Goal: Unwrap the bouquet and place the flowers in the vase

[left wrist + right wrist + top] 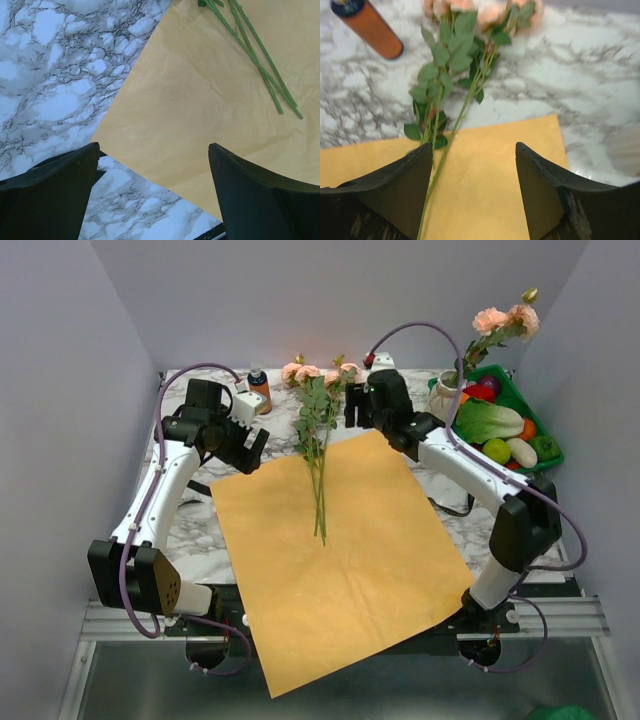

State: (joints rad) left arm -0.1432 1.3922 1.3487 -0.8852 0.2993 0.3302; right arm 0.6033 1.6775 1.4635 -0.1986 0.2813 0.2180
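We saw a white marble-patterned table (195, 545) veined in grey and black. At its centre lay a plain golden-orange paper sheet (340, 560). Toward twelve o'clock, the flowers (318, 435) had green stems and leaves and pale peach-pink heads. At eleven o'clock, a bottle (260, 390) was orange with a dark cap. At two o'clock, the vase (443, 398) was cream, beside a green tray (527, 400) of red, green, white and orange produce. The left arm (165, 480) and right arm (455, 462) were white and black.
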